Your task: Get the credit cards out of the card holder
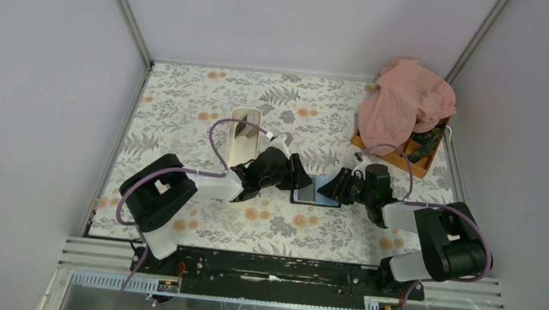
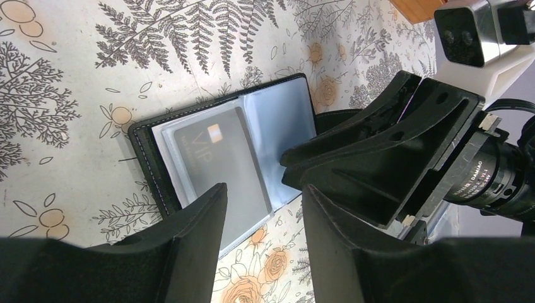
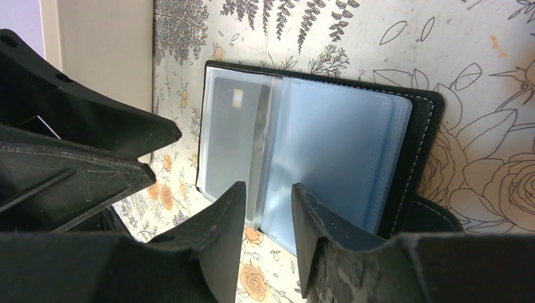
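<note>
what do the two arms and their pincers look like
The left arm and right arm have bulky black joints, white links and a purple cable looping along each. The left pincer and right pincer have two matte black wedge fingers, the right's scuffed grey.

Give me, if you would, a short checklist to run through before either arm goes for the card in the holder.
1. The card holder lies open on the table: ok.
2. A dark card is visible inside it, not yet pulled out: ok.
3. The left pincer is open and empty: ok.
4. The right pincer is open and empty: ok.
5. The holder is pinned against sliding: cannot tell.
6. There is room between the two pincers: not ok, they crowd together over the holder.
</note>
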Motion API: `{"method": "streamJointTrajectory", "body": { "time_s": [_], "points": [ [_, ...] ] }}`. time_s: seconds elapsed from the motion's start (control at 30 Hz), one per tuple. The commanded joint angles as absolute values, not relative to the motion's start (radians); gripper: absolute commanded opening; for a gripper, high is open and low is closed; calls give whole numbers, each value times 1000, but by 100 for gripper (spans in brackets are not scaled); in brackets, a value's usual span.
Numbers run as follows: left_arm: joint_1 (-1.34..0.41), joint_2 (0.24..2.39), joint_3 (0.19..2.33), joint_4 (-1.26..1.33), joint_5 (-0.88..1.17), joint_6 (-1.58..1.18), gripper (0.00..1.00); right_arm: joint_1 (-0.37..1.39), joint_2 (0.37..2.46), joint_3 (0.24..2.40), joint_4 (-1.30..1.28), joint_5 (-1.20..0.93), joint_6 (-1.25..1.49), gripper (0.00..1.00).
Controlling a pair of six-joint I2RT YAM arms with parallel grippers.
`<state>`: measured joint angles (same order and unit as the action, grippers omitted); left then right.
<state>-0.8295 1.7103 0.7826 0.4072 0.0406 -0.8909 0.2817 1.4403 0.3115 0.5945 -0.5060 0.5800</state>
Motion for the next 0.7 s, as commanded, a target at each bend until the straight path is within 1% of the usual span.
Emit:
{"method": "streamJointTrajectory", "body": {
  "time_s": [0.0, 0.23, 0.67],
  "points": [
    [-833, 1695, 792, 408, 33, -877, 55, 285, 1442, 324, 534, -453, 543, 41],
    [-836, 1692, 727, 440, 36, -900, 55, 286, 1436, 323, 529, -453, 540, 41],
    [-853, 1737, 728, 457, 41, -913, 55, 287, 1433, 323, 530, -456, 540, 41]
  ]
}}
